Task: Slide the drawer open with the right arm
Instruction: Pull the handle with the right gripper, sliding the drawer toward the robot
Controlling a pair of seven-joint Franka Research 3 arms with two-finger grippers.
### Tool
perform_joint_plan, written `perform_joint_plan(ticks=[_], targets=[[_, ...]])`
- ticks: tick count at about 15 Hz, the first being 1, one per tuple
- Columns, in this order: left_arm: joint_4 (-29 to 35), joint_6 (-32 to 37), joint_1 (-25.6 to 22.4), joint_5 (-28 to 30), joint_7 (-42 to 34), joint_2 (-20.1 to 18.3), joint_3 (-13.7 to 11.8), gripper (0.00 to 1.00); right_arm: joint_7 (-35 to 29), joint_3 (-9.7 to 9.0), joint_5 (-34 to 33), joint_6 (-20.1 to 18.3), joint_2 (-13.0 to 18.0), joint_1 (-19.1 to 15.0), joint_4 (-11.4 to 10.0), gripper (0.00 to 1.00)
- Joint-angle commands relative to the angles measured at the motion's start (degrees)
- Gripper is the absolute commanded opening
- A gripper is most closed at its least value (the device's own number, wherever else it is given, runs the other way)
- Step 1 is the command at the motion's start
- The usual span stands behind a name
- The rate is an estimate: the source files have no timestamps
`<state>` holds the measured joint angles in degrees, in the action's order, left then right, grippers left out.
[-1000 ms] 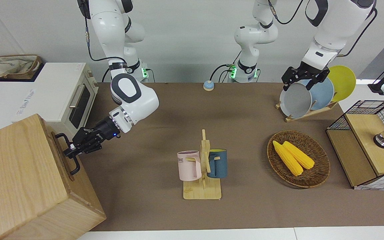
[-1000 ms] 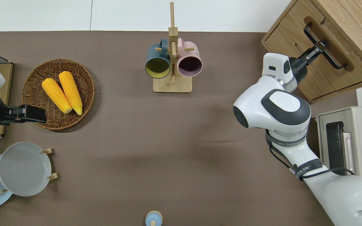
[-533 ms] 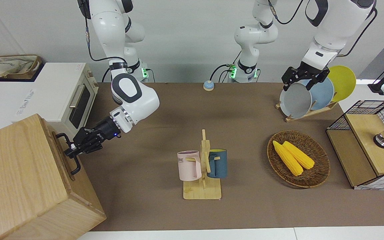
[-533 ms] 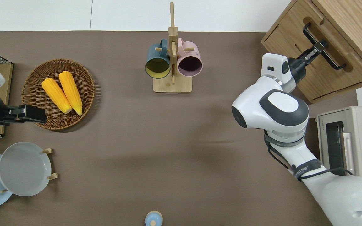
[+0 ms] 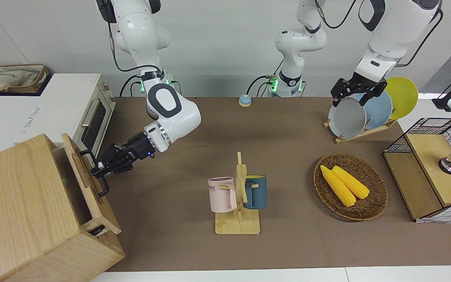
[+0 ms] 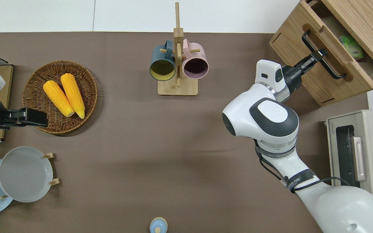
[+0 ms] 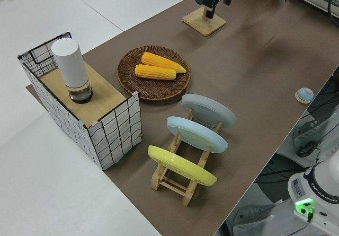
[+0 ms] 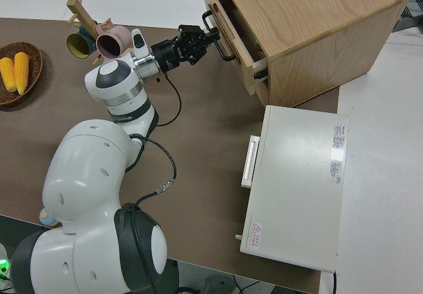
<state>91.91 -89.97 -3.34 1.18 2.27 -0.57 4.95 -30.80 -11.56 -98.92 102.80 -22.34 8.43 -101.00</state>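
The drawer (image 5: pixel 94 207) of the big pale wooden box (image 5: pixel 18 196) stands partly pulled out at the right arm's end of the table. A green item (image 6: pixel 351 47) shows inside it. My right gripper (image 5: pixel 96 171) is shut on the drawer's black bar handle (image 5: pixel 102 188), near the bar's middle. The overhead view shows the gripper (image 6: pixel 319 53) on the handle (image 6: pixel 333 71), and so does the right side view (image 8: pixel 210 37). The blue light shows at its wrist. My left gripper (image 5: pixel 350 98) is parked and open.
A white toaster oven (image 5: pixel 65 109) stands beside the box, nearer to the robots. A mug rack (image 5: pixel 238 199) with a pink and a blue mug is mid-table. A basket (image 5: pixel 378 203) of corn, a plate rack (image 5: pixel 343 137), a wire-grid box (image 5: pixel 429 168) and a small blue bell (image 5: pixel 245 100) are also there.
My right gripper has pulled the handle toward the table's middle and the drawer has slid out of the box, showing its inside. The left arm has not moved.
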Motion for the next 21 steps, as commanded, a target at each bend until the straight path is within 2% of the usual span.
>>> perform_joint_plan(ticks=[1, 14, 21], targets=[[0.28, 0.67, 0.35, -0.65, -0.42, -0.57, -0.29, 1.0, 3.9, -1.0, 0.74, -4.17, 0.99, 3.07, 0.54, 0.069], [0.28, 0.67, 0.26, -0.65, -0.42, -0.66, -0.29, 1.0, 5.48, -3.38, 5.14, -14.55, 1.78, 9.76, 0.63, 0.069], [0.28, 0.76, 0.26, -0.65, -0.42, -0.57, -0.29, 1.0, 5.57, -3.38, 6.72, -18.33, 1.69, 13.36, 0.63, 0.069]])
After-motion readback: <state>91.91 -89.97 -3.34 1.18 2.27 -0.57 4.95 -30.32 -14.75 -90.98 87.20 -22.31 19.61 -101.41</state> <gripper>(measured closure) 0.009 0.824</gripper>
